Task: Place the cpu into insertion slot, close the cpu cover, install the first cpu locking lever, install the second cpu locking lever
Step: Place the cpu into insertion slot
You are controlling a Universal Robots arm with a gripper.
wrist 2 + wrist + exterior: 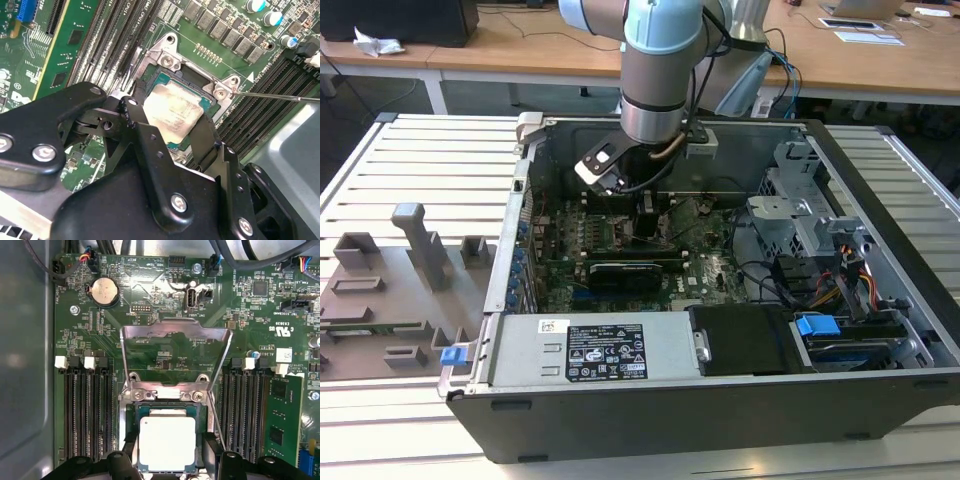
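While gripper (172, 119) stands open around cpu (167, 444) lying in insertion slot (180, 80), cpu cover (175, 331) stands raised, clear of slot. Keep cpu level, edges square to slot; pins likely fragile.

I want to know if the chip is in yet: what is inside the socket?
The silver-topped chip lies inside the socket, with the cover standing up and open. The pins beneath the chip are covered and cannot be seen.
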